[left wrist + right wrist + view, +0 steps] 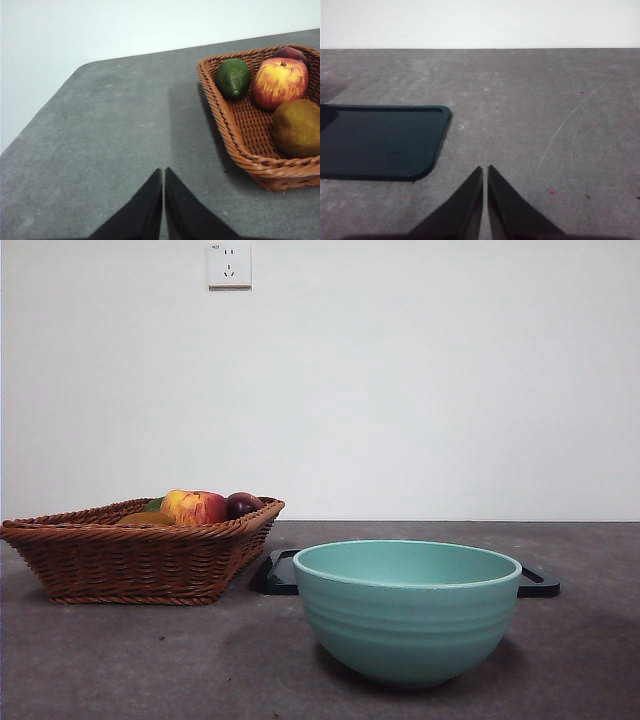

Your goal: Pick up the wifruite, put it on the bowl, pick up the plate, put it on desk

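My left gripper [163,175] hangs over bare desk [115,130] with its jaws pressed together, holding nothing. My right gripper [485,172] is the same, closed and empty, just beside the dark rectangular plate [380,142]. The wifruite [297,127] lies in the wicker basket [140,555] at the left, beside the red-yellow apple [280,82], a green avocado [233,77] and a dark plum [243,504]. The teal bowl [408,615] stands near and right of the basket, the plate just behind it.
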